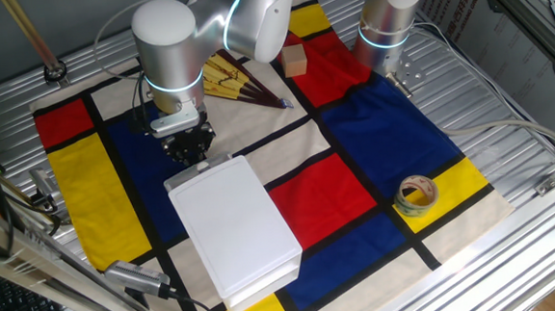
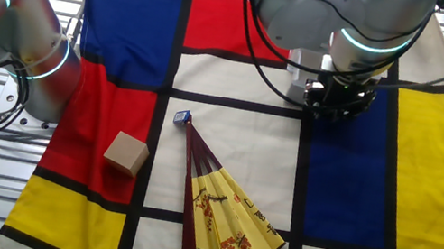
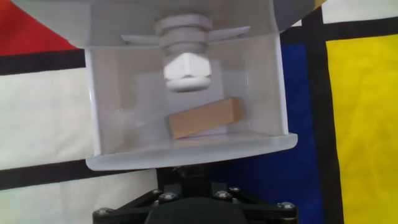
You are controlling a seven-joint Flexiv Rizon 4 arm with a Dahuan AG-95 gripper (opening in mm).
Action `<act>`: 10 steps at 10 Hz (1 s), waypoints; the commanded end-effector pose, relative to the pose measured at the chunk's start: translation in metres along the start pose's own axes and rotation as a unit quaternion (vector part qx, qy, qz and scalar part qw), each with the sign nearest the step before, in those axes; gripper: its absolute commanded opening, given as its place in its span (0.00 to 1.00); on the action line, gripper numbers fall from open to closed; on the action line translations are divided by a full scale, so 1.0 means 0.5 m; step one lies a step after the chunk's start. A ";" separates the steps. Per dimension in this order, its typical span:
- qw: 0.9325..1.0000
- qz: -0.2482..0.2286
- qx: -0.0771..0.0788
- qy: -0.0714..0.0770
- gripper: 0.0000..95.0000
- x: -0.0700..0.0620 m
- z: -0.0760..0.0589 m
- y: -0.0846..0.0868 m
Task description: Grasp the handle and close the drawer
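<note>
The flat white box (image 1: 238,225) lies at the near edge of the checkered cloth. Its drawer (image 1: 199,170) sticks out a little at the far short end. In the hand view the drawer (image 3: 186,155) is open, its front rim towards me, and it holds a white bolt-like part (image 3: 186,65) and a tan wooden block (image 3: 205,117). My gripper (image 1: 188,151) is right at the drawer's front. In the hand view the gripper (image 3: 185,175) has its dark fingers drawn together just under the rim, where the handle is. The rim hides the handle itself.
A tan wooden cube (image 1: 295,60), a folding fan (image 1: 239,81) and a tape roll (image 1: 416,195) lie on the cloth. A second arm (image 1: 389,14) stands at the far right. The other fixed view shows the cube (image 2: 126,153), the fan (image 2: 224,217) and my gripper (image 2: 338,104).
</note>
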State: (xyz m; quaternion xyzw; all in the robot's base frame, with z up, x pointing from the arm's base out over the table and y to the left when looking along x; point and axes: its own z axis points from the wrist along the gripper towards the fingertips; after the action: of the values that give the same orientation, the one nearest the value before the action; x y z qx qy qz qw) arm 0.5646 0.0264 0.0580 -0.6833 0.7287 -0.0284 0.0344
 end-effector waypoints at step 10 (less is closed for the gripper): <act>1.000 -0.012 0.000 -0.009 0.00 -0.024 0.000 0.005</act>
State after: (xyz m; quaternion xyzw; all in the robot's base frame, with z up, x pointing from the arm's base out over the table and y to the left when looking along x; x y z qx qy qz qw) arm 0.5636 0.0387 0.0574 -0.6925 0.7199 -0.0228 0.0412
